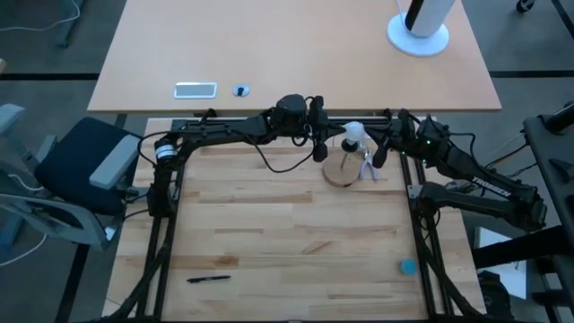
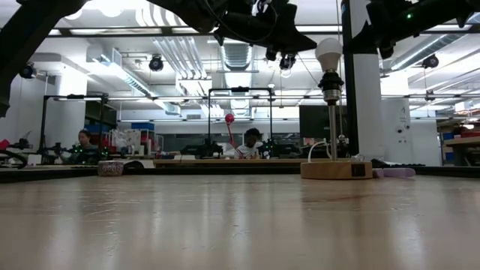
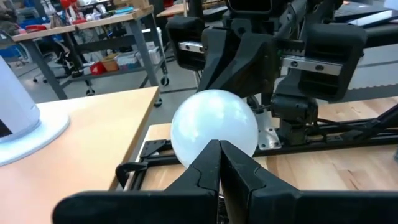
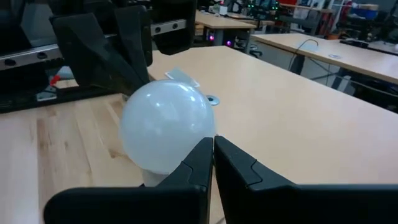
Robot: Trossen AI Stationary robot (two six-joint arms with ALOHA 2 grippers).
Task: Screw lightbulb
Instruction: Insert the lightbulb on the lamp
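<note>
The white frosted lightbulb (image 1: pixel 353 133) stands upright on the black post (image 2: pixel 331 127) of the round wooden disc (image 1: pixel 341 172), at the table's far edge near the middle. In the low view the lightbulb (image 2: pixel 328 51) sits on top of the post's socket. My left gripper (image 1: pixel 320 151) is shut just left of it, and its wrist view shows the lightbulb (image 3: pixel 214 127) right behind the shut tips (image 3: pixel 219 149). My right gripper (image 1: pixel 379 157) is shut just right of it, with the lightbulb (image 4: pixel 165 127) beyond its tips (image 4: pixel 212 146). No clear gap shows on either side from above.
A purple thing (image 1: pixel 366 166) lies by the disc. A black pen (image 1: pixel 208 278) lies near the front left and a small blue thing (image 1: pixel 408 266) near the front right. On the far table are a white-based, mostly white cylinder (image 1: pixel 419 31) and a white card (image 1: pixel 195 89). People sit in the room behind (image 2: pixel 251 142).
</note>
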